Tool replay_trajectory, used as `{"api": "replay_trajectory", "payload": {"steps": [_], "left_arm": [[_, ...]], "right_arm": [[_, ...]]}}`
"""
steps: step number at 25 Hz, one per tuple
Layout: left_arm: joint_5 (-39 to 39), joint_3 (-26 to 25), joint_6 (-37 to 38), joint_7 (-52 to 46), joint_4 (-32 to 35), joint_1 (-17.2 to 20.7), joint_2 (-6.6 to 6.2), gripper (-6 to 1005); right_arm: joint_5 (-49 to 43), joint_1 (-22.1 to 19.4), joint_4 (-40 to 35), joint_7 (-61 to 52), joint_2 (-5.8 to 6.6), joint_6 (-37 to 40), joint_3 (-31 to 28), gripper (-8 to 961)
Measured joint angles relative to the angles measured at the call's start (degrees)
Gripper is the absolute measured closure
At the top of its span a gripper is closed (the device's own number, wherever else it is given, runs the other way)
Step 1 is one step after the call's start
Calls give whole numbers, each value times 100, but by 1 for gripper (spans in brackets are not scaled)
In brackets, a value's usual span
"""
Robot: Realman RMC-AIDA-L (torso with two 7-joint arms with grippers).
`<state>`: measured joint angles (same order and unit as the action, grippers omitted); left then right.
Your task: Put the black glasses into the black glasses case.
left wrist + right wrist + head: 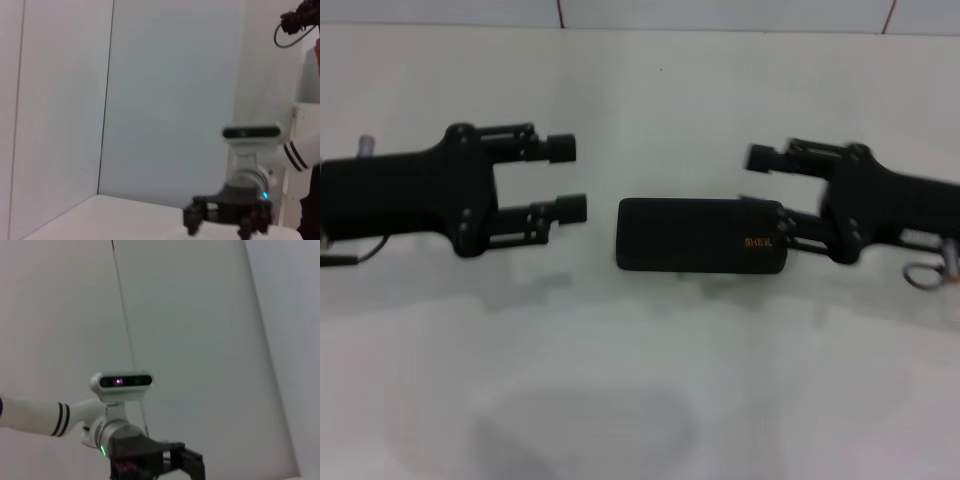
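Case closed: black glasses case (700, 236) lies flat on the white, matte table (640, 380), a rounded-corner rectangular slab with small orange lettering near its right end; black glasses not visible in any view. Left gripper (567, 178) hovers just beside the case's left end, apart from it, its two stubby cylindrical fingertips (561, 148) spread wide and holding nothing. Right gripper (763, 184) hovers above the case's right end; upper finger clear of it, lower finger well above the case's right edge; spread apart.
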<state>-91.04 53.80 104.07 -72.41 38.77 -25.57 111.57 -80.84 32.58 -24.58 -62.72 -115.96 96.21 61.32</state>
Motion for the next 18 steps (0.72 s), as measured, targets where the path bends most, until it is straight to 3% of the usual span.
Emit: {"api": "replay_trajectory", "payload": {"steps": [4,15,18], "left_arm": [[-136,-18,13,315,-47,69,40,362],[-156,-69,-15,351,-122,141,28,362],[-156,-127,-25,358,-146,165,40,362]], "right_arm": [[-52,262,-169,-490,27,-66,166,358],[-66,291,-802,-915,16,-411,858,348],[-72,291,-846,-921,24,-519,1026,237]]}}
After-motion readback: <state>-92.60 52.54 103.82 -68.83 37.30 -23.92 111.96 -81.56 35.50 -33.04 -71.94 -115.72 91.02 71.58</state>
